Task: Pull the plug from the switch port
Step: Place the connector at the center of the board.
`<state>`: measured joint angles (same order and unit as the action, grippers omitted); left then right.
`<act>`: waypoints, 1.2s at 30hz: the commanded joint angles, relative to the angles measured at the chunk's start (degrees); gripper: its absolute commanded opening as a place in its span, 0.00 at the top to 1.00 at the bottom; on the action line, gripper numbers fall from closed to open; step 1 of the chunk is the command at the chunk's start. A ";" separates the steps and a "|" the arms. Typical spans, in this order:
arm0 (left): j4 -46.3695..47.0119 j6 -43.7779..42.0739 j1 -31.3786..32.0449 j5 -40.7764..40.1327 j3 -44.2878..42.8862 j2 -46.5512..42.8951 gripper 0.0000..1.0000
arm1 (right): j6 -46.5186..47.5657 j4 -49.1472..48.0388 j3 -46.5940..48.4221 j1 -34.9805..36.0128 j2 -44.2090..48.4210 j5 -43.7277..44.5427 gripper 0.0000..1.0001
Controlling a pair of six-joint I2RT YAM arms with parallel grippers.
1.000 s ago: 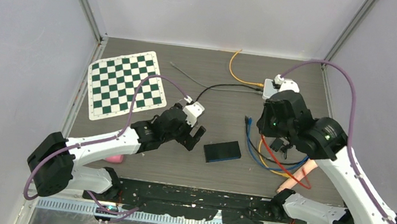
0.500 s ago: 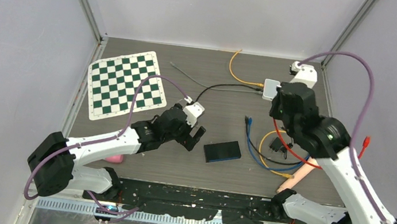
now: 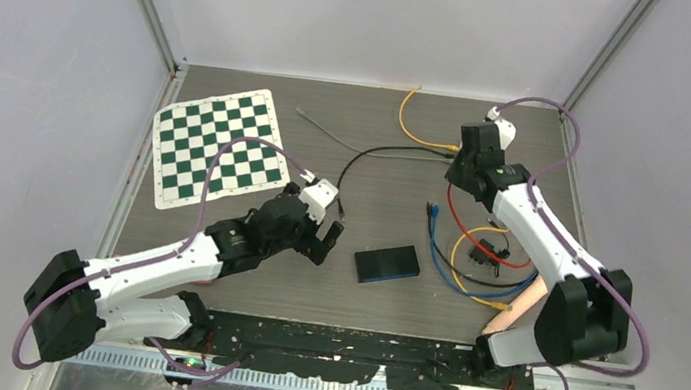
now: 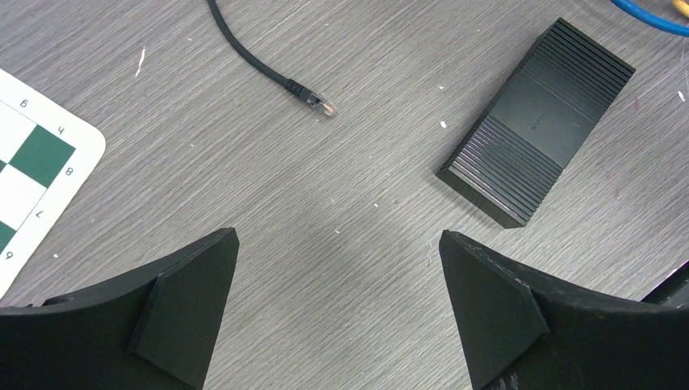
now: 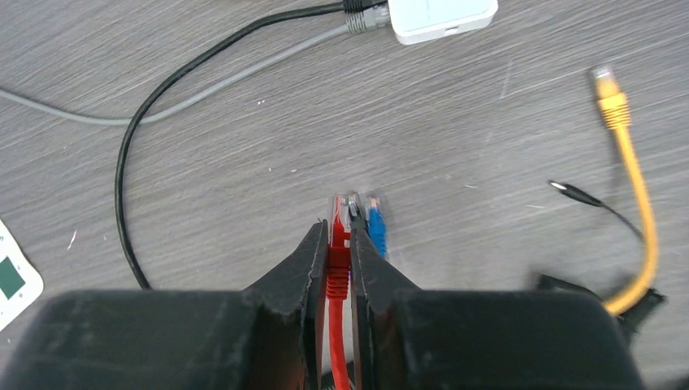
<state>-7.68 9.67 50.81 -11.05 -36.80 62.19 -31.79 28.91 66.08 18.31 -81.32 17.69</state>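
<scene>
The black switch (image 3: 387, 263) lies flat mid-table, also in the left wrist view (image 4: 540, 122), and no cable is visibly in it. My right gripper (image 5: 340, 231) is shut on a red plug (image 5: 337, 218); its red cable (image 3: 463, 233) loops back over the table. From above, that gripper (image 3: 455, 174) hangs over the back right of the table, well away from the switch. Left of the switch, my left gripper (image 3: 320, 244) stands wide open over bare table (image 4: 337, 244), holding nothing.
A loose black cable end (image 4: 317, 101) lies ahead of the left gripper. A white box (image 5: 443, 18) has black and grey cables plugged in. A blue plug (image 5: 376, 227), a yellow cable (image 5: 630, 154) and a cable tangle (image 3: 478, 268) lie right. A checkerboard mat (image 3: 217, 146) lies left.
The right arm swung from a raised pose toward the back of the table, carrying the red plug. The left arm drew back a little to the left of the switch.
</scene>
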 commanded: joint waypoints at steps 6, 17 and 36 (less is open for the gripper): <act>-0.76 1.81 -0.27 -4.05 2.67 -5.18 0.00 | -6.47 -4.50 1.06 -1.14 -10.50 -1.08 0.92; -1.40 1.50 -0.36 -6.35 3.67 -8.38 0.01 | 2.96 -3.13 -2.18 -1.16 -3.57 -2.17 0.39; -14.98 19.43 -1.39 -20.71 5.14 -12.97 0.00 | 5.07 -10.08 -11.70 24.14 0.00 -25.60 0.39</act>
<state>-16.16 19.81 49.82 -23.77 -32.38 52.29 -27.09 20.84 54.83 37.78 -79.50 -7.53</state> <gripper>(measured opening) 0.995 0.611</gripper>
